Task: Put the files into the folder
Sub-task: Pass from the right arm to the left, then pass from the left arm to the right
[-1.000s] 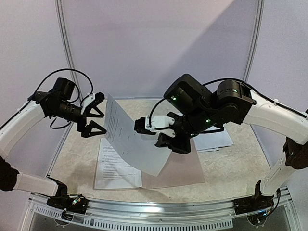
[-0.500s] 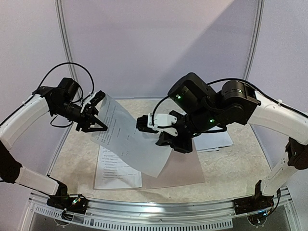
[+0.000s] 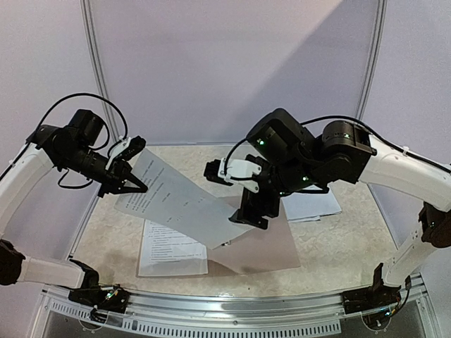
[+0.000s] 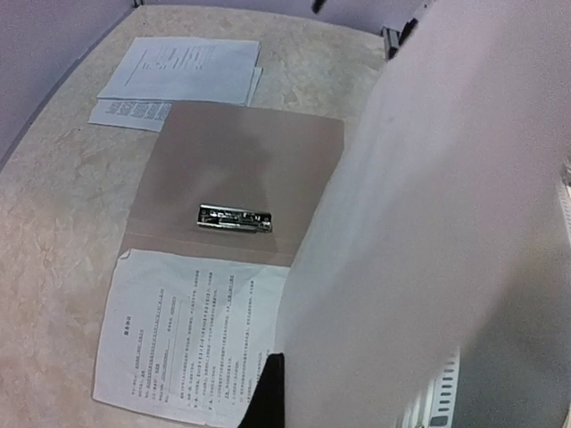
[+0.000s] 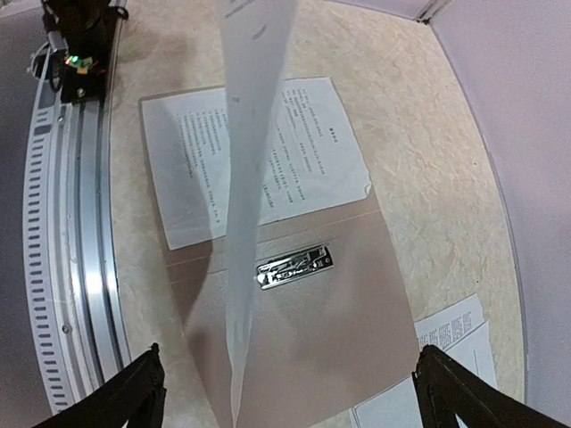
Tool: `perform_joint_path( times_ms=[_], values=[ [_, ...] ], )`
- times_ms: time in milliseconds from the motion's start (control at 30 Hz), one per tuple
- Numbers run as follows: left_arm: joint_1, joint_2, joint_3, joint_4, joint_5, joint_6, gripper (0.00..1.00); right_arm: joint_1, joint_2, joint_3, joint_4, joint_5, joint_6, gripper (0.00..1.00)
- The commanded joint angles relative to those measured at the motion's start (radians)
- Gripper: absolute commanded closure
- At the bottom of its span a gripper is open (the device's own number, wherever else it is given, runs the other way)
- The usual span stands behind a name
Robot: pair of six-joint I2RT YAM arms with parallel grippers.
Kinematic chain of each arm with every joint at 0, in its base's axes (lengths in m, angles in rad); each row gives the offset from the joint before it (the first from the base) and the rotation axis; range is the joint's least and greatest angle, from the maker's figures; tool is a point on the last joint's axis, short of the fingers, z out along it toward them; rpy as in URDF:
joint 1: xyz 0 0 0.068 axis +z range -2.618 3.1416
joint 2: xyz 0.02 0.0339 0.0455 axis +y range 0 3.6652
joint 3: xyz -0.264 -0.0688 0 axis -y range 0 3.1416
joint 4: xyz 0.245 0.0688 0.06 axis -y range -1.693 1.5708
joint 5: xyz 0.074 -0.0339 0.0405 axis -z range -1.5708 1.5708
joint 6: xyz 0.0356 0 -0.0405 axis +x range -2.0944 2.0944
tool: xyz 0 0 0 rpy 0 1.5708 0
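Pinching sheet (image 3: 183,204) by one edge in tight-closed left gripper (image 3: 135,169), aloft above open folder (image 3: 261,246), likely for laying inside; with right gripper (image 5: 290,397) spread wide, holding nothing, so no tug on paper.

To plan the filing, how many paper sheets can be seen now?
4 sheets: one held by the left gripper, one on the folder's left half, two overlapping right of the folder. More may hide beneath.

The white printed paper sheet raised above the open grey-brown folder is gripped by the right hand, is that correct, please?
Not quite: the left hand grips the white printed paper sheet raised above the open grey-brown folder; the right hand stands open, not gripping it. The top external view shows this.
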Motion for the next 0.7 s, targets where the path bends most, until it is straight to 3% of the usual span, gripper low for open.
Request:
perform_joint_path(
  times_ms=[0,333,467,567,667],
  values=[
    [-0.067,0.0,0.041,-0.093,-0.141,0.043,1.0,-0.033,0.015,0.057,0.093,-0.003,0.039,0.01],
    [-0.115,0.011,0.079,-0.087,-0.169,0.005,1.0,-0.038,0.205,0.149,0.198,-0.147,0.126,0.04],
    [-0.119,0.009,0.081,-0.122,-0.154,0.04,1.0,-0.058,0.222,0.119,0.271,-0.189,0.135,0.18],
    [-0.119,0.002,0.084,-0.154,-0.153,0.069,1.0,-0.099,0.211,0.084,0.322,-0.271,0.132,0.24],
    [-0.119,-0.002,0.088,-0.168,-0.162,0.077,1.0,-0.125,0.195,0.061,0.354,-0.342,0.122,0.43]
  ],
)
